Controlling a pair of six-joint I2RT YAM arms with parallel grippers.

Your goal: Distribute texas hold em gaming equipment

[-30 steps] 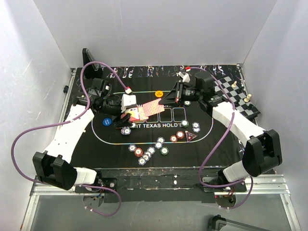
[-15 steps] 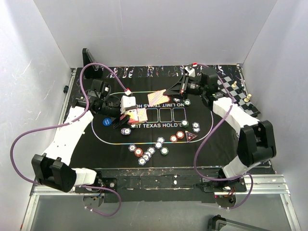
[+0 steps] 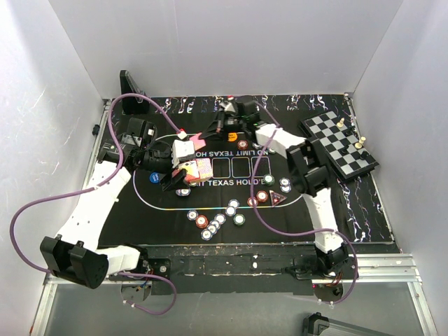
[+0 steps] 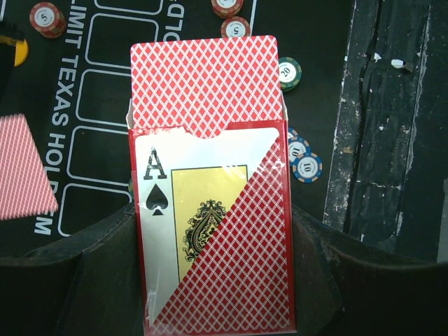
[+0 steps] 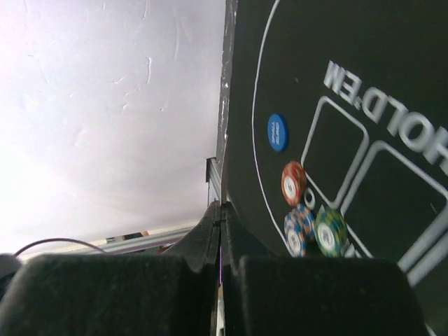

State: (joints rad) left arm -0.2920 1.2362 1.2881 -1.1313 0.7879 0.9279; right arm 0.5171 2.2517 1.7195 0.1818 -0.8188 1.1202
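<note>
right jaws – pinching a card (image 3: 198, 137) – swung left; left jaws clamp the deck box (image 4: 210, 231) (ace showing).

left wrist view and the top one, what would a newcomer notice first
The red card box with its ace of spades, held in the left gripper over the black mat, fills the left wrist view. At the mat's far edge the right gripper pinches a lone red-backed card; poker chips scatter near the front, a chessboard sits far right.
</note>
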